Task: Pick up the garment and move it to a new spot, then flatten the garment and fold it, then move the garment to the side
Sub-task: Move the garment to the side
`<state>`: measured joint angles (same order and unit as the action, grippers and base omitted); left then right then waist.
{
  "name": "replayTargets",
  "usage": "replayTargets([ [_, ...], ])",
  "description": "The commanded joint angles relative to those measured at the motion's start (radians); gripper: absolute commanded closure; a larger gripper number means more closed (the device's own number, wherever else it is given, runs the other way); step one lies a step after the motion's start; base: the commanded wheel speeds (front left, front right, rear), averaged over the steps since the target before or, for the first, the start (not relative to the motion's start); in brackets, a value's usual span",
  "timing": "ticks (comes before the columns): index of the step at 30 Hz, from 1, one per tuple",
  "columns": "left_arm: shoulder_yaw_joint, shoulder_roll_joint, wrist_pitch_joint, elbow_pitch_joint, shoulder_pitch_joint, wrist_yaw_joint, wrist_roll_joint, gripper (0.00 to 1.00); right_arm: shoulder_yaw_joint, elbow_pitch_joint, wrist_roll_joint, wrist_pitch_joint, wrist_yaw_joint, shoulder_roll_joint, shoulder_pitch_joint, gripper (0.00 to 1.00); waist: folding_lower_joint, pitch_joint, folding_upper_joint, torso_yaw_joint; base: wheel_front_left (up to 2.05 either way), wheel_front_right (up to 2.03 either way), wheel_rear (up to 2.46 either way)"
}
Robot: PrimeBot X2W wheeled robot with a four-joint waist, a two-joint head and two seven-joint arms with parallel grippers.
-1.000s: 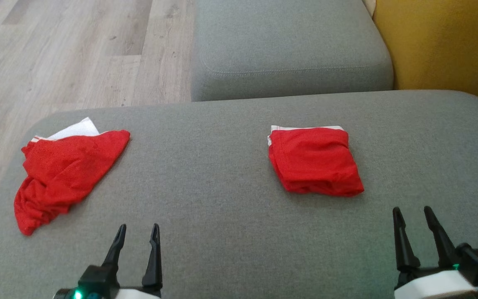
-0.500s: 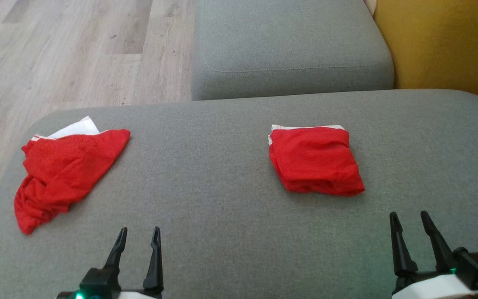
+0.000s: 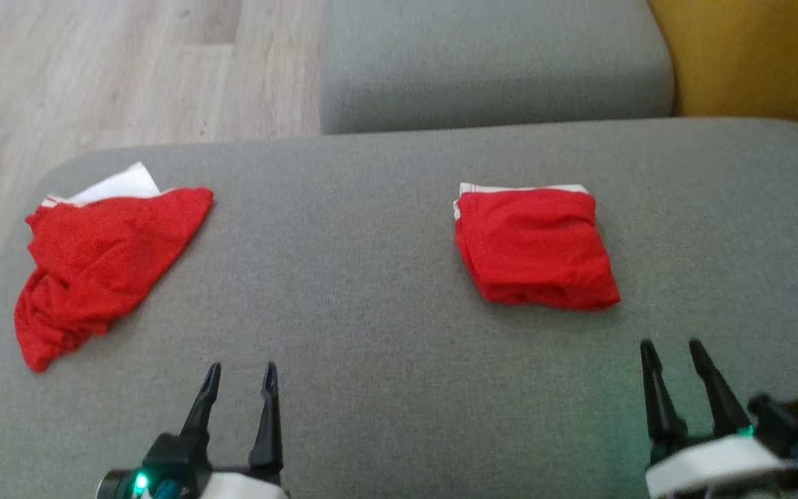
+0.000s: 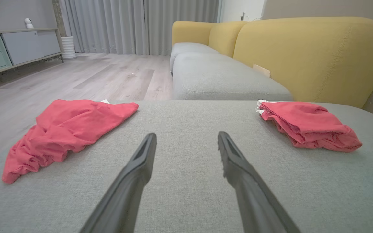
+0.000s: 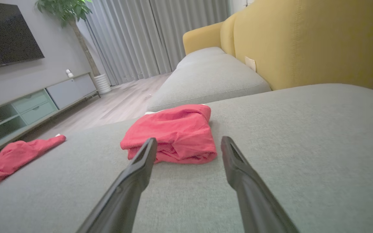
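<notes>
Left claw point(image 3: 242, 367) and right claw point(image 3: 670, 344) apart, empty; crumpled garment point(image 3: 98, 256) at cushion point(image 3: 371, 277) edge could be dragged off if pinched thinly.

The head view looks steeply down on the grey cushion point(image 3: 371, 291) from its 6 o'clock edge. Both wrist views sit low and close over that cushion, nearly level: the left faces 12 o'clock, the right about 11 o'clock. All three share the folded red garment point(image 3: 534, 246), the crumpled red garment point(image 3: 101, 256) and the yellow sofa back point(image 3: 759, 55).
</notes>
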<state>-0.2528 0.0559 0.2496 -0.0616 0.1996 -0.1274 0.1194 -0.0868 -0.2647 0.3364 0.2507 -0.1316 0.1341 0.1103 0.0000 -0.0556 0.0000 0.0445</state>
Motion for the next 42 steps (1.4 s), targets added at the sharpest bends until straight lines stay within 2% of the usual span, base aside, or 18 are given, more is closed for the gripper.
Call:
replayTargets([
  [1,0.018,-0.006,0.012,0.042,-0.073,0.000,0.009,0.00,-0.029,0.011,0.026,0.011,0.001,0.031,-0.101,0.00,0.0000,0.028,0.0000,0.000,0.00,0.00,0.00],
  [6,-0.025,-0.006,0.012,0.061,-0.125,0.001,0.007,0.00,-0.067,-0.080,0.165,-0.088,0.001,0.091,-0.282,0.00,0.0000,0.103,0.0000,0.007,0.00,0.00,0.00],
  [17,-0.125,-0.006,0.012,0.075,-0.282,-0.014,0.024,0.00,-0.163,-0.262,0.489,-0.494,0.001,0.274,-0.613,0.00,0.0000,0.301,0.0000,0.060,0.00,0.00,0.00],
  [25,-0.153,-0.006,0.012,0.064,-0.320,-0.026,0.029,0.00,-0.227,-0.333,0.580,-0.552,0.001,0.321,-0.679,0.00,0.0000,0.345,0.0000,0.077,0.00,0.00,0.00],
  [26,-0.154,-0.006,0.012,0.063,-0.323,-0.028,0.029,0.00,-0.237,-0.340,0.588,-0.554,0.001,0.323,-0.684,0.08,0.0000,0.347,0.0000,0.077,0.00,0.00,0.00],
  [27,-0.155,-0.006,0.012,0.062,-0.326,-0.028,0.029,0.00,-0.247,-0.346,0.595,-0.556,0.001,0.324,-0.688,0.51,0.0000,0.349,0.0000,0.077,0.00,0.00,0.00],
  [28,-0.155,-0.006,0.012,0.061,-0.329,-0.029,0.028,0.00,-0.256,-0.350,0.602,-0.555,0.001,0.327,-0.691,0.85,0.0000,0.352,0.0000,0.077,0.00,0.00,0.00],
  [29,-0.155,-0.006,0.012,0.060,-0.333,-0.029,0.028,0.00,-0.267,-0.353,0.610,-0.557,0.001,0.330,-0.694,1.00,0.0000,0.355,0.0000,0.076,0.00,0.00,0.00],
  [34,-0.155,-0.006,0.012,0.066,-0.349,-0.033,0.023,0.00,-0.309,-0.350,0.622,-0.550,0.001,0.371,-0.705,1.00,0.0000,0.373,0.0000,0.063,0.00,0.00,0.00],
  [42,-0.170,-0.006,0.012,0.099,-0.388,-0.027,0.010,0.00,-0.345,-0.327,0.539,-0.472,0.001,0.537,-0.759,1.00,0.0000,0.442,0.0000,-0.019,0.00,0.00,0.00],
])
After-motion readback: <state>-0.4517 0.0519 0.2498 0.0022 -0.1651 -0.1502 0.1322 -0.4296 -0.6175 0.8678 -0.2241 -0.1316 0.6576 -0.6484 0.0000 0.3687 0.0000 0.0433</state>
